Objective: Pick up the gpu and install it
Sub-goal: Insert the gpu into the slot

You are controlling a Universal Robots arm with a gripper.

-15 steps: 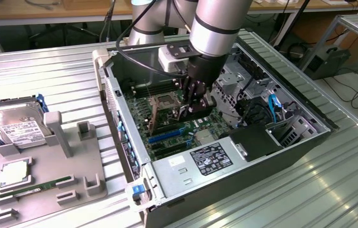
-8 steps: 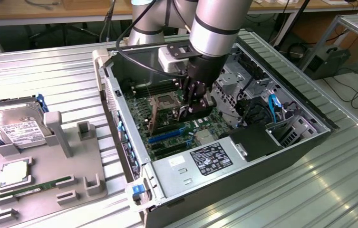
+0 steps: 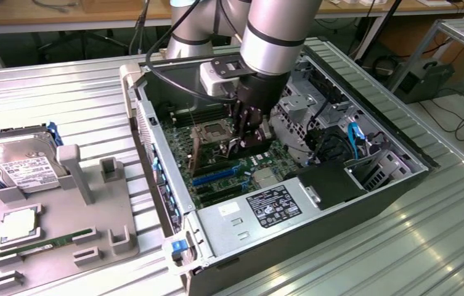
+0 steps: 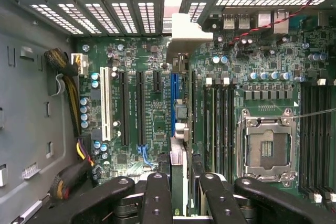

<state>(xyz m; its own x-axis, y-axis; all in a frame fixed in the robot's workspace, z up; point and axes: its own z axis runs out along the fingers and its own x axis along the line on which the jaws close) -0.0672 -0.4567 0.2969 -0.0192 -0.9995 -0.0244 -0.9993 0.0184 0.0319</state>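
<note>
One card sits between the fingers point(image 4: 157, 198): the gpu point(image 4: 180, 114). In the wrist view I see it edge-on, with its silver end bracket point(image 4: 181, 29) towards the case's rear slot covers. The gripper point(image 4: 186, 182) is closed partway, one finger on each face of the card, so I read it as a firm hold on the gpu and not an open hand.

In the exterior view the arm reaches down into the open computer case point(image 3: 330, 206), which lies on its side on the desk point(image 3: 51, 92). There the gripper point(image 3: 245, 139) hangs low over the motherboard point(image 3: 240, 169), with the gpu point(image 3: 252, 147) a dark shape just under the fingertips. The card stands upright over the expansion slots, lined up along the blue slot point(image 4: 172, 103) and close to it. I cannot tell whether its edge is touching the slot or is seated in it.

The empty CPU socket point(image 4: 265, 148) lies just beside the card, with memory slots between them. The power supply point(image 3: 273, 206) sits at the near end of the case.

On the exterior view's left, well apart from the case, a grey holder point(image 3: 92, 213) stands on the desk. It carries a hard drive point(image 3: 20, 161) and a green memory stick point(image 3: 42, 243).
</note>
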